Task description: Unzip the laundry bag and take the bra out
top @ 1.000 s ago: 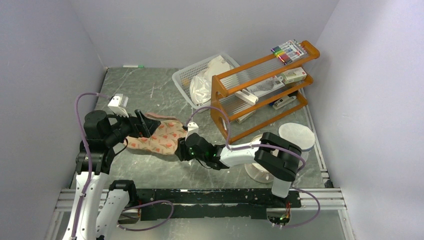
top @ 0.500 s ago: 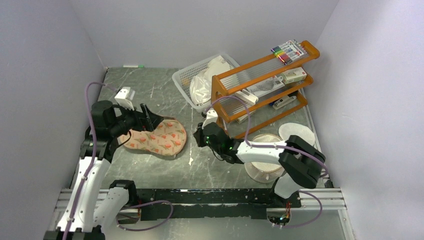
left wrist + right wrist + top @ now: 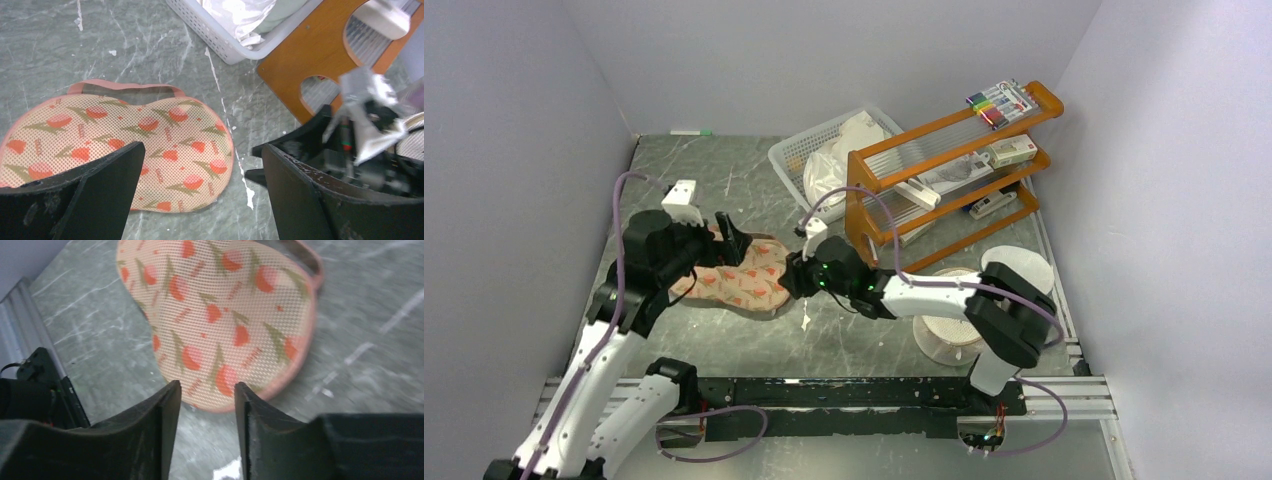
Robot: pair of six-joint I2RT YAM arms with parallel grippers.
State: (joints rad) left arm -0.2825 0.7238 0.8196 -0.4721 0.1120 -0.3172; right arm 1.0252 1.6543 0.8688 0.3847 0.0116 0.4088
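The flat peach flower-print mesh laundry bag (image 3: 125, 145) lay mid-frame, apparently zipped. Above it the left gripper (image 3: 200, 170) gaped wide; the right gripper (image 3: 204, 400) stood part-open, empty. Next, likely: finding and pinching the zip pull.

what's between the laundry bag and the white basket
Nothing but bare marbled table between the laundry bag and the white basket, shown clearly in the left wrist view.

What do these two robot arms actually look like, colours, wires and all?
The left arm and right arm have white links and bulky black joints. A purple cable loops along each. The left gripper and right gripper each have two flat black wedge fingers.
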